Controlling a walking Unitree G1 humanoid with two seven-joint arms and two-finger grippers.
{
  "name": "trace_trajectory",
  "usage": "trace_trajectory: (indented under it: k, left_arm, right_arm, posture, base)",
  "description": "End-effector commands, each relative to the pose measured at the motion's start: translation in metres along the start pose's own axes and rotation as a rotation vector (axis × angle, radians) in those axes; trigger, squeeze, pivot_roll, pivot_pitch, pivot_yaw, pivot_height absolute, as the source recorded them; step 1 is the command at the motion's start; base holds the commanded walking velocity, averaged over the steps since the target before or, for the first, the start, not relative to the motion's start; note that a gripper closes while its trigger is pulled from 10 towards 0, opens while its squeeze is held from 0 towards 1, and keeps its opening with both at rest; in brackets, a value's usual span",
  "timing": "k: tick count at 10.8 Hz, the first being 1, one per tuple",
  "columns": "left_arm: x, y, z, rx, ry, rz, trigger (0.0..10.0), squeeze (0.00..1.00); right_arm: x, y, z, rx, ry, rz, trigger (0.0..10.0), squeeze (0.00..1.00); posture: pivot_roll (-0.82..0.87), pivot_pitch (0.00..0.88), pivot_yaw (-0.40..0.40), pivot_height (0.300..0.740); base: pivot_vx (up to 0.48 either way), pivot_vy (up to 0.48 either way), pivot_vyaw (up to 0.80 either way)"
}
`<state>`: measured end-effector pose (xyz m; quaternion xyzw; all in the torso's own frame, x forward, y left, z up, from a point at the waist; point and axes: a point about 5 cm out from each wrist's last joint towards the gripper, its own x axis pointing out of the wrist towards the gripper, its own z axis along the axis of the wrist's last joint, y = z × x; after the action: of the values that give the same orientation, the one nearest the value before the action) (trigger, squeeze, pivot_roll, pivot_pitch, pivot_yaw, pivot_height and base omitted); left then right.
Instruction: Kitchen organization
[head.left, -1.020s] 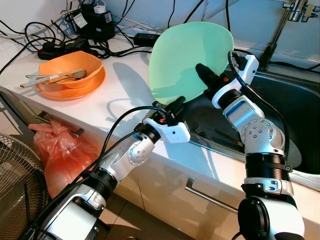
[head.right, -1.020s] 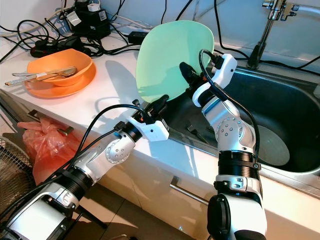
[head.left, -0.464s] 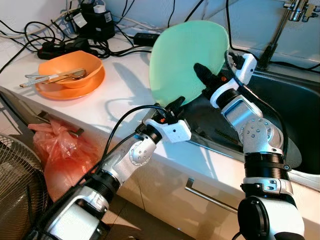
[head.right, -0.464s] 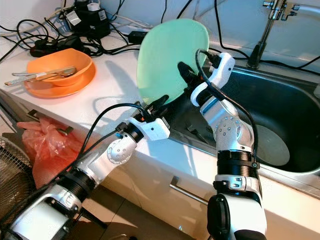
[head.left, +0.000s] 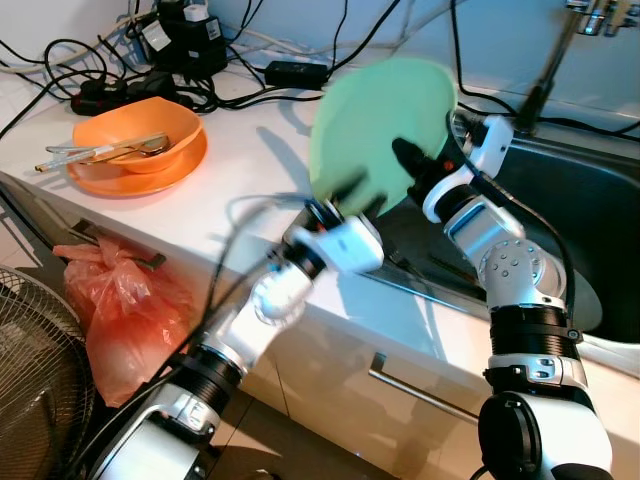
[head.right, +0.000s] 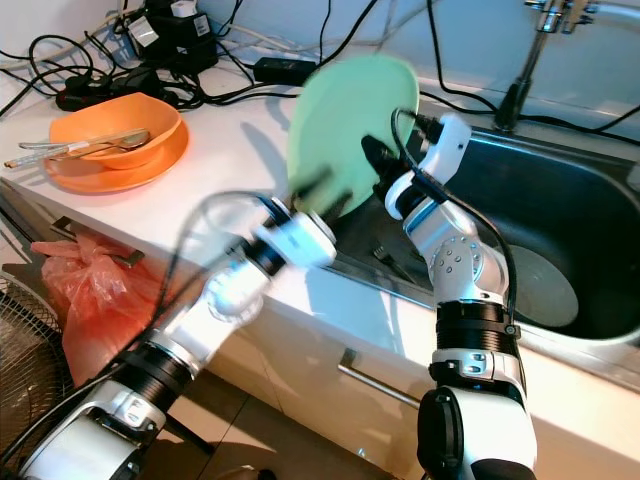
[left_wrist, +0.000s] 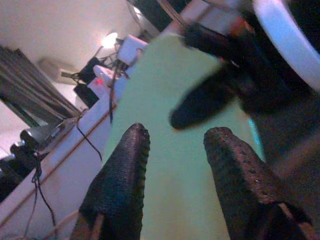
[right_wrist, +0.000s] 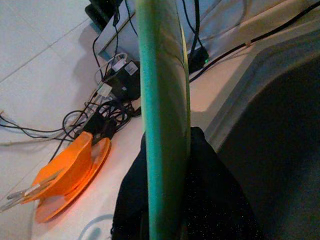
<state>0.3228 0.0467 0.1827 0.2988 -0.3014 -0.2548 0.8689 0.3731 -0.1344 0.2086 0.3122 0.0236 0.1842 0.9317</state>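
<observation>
A pale green plate (head.left: 372, 115) stands on edge above the counter beside the sink. My right gripper (head.left: 405, 157) is shut on its rim, one black finger lying across the near face. The right wrist view shows the plate (right_wrist: 162, 100) edge-on between the fingers (right_wrist: 210, 190). My left gripper (head.left: 352, 193) is blurred with motion at the plate's lower edge. In the left wrist view its two fingers (left_wrist: 122, 185) stand apart and open in front of the plate's face (left_wrist: 160, 110), touching nothing I can make out.
A steel sink (head.left: 600, 210) with a faucet (head.left: 545, 70) lies to the right. An orange bowl (head.left: 135, 130) with chopsticks and a spoon sits on an orange plate at the left. Cables and chargers (head.left: 190, 50) crowd the back. Below are an orange bag (head.left: 125, 310) and a fan (head.left: 40, 380).
The left arm is now blurred and its gripper has shifted slightly right along the plate's lower edge. The plate has moved a little down with the right gripper.
</observation>
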Motion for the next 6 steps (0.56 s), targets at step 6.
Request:
trace_trajectory:
  k: [6]
  left_arm:
    - [-0.009,0.023,0.012,-0.222,0.001,0.014,10.0,1.00]
  right_arm:
    - [-0.014,-0.026,0.036,-0.237,-0.180,-0.191,10.0,0.00]
  posture:
    - [-0.02,0.011,0.035,0.740]
  base:
    - [0.000,0.000,0.00]
